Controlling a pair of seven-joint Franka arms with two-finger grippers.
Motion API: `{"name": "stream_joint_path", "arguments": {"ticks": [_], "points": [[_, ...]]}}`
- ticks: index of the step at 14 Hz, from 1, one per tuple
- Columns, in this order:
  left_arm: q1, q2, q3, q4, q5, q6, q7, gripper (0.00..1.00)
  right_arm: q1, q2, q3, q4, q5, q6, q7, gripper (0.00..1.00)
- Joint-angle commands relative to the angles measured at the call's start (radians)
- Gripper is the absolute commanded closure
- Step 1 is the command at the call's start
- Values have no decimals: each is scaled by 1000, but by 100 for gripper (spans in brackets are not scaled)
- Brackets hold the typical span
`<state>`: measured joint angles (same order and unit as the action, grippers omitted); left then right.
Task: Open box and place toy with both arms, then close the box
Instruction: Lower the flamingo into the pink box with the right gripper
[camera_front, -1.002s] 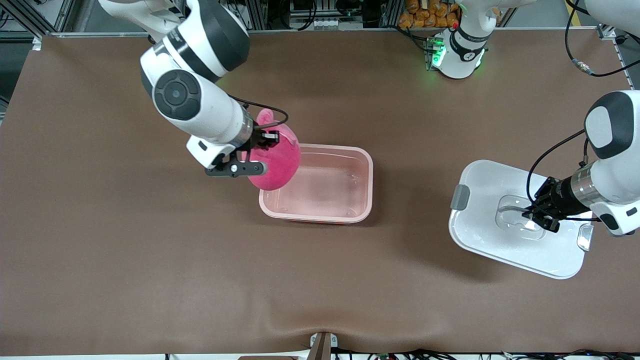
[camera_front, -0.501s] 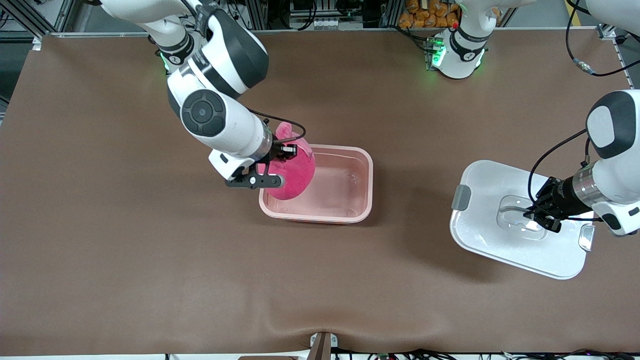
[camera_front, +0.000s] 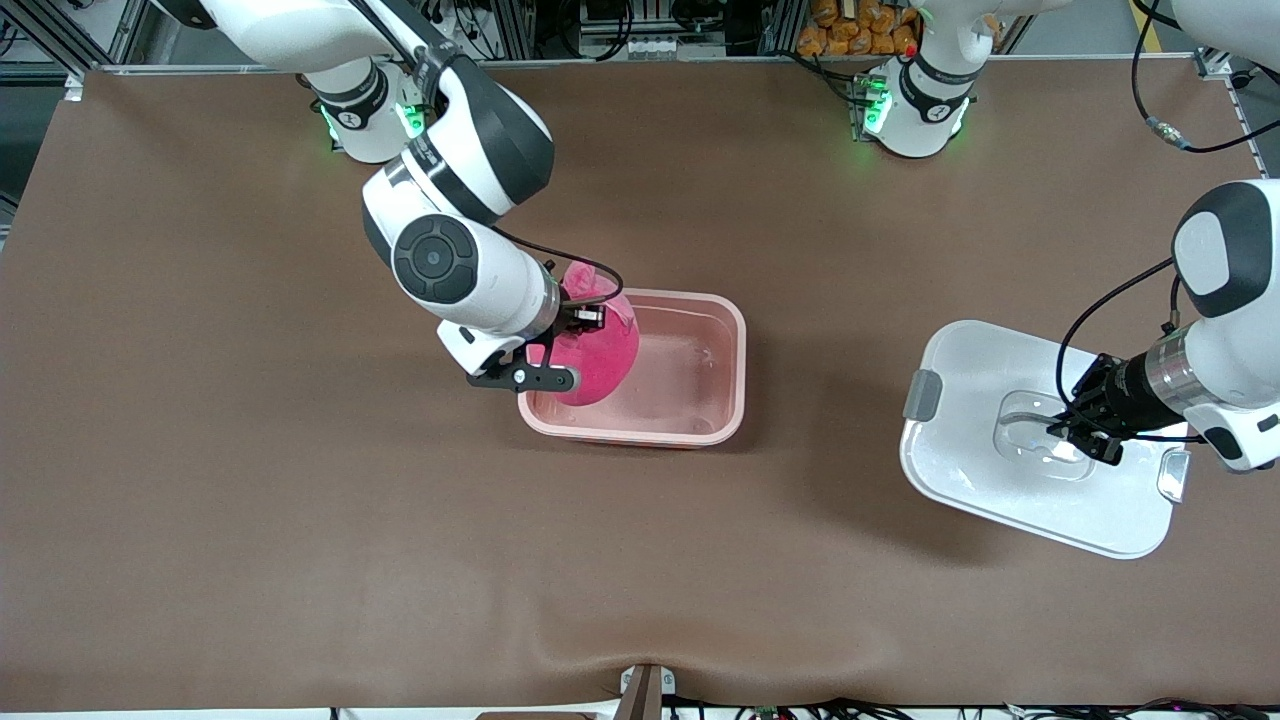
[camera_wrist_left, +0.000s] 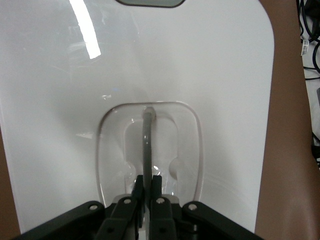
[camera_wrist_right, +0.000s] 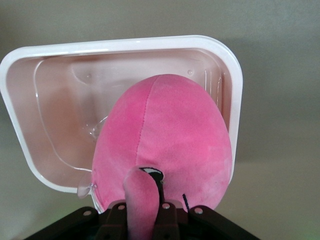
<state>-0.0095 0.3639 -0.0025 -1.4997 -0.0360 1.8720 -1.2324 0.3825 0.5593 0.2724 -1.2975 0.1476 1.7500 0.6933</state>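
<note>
The pink box (camera_front: 738, 372) stands open in the middle of the table, its lid off. My right gripper (camera_front: 578, 332) is shut on an ear of the magenta toy (camera_front: 598, 358), which hangs over the end of the box toward the right arm. In the right wrist view the toy (camera_wrist_right: 165, 140) covers much of the box (camera_wrist_right: 120, 46), and my right gripper (camera_wrist_right: 142, 210) pinches its ear. The white lid (camera_front: 975, 480) lies toward the left arm's end. My left gripper (camera_front: 1075, 437) is shut on the lid's handle (camera_wrist_left: 147, 145), as the left gripper (camera_wrist_left: 148, 182) shows over the lid (camera_wrist_left: 210, 75).
A grey clip (camera_front: 920, 395) sticks out at the lid's end toward the box. Bare brown table lies between the box and the lid. Cables and orange items lie along the table edge by the bases.
The right arm has carried the toy toward the left arm's end, from beside the box's rim to over its inside, and lower. The left arm and lid have hardly moved.
</note>
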Motion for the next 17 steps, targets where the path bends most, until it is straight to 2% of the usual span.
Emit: {"name": "stream_joint_path", "arguments": {"ticks": [1,8,17], "points": [[6,-6,-2,-1,-4,-13,10,100,25,39,-9,41,-35,11,28,100],[6,-3,-2,1,-4,-10,8,100,9,66,-13,40,-49,35,20,100],[6,9,-2,1,-2,-5,13,100,35,137,-15,30,-132,118,31,100]]}}
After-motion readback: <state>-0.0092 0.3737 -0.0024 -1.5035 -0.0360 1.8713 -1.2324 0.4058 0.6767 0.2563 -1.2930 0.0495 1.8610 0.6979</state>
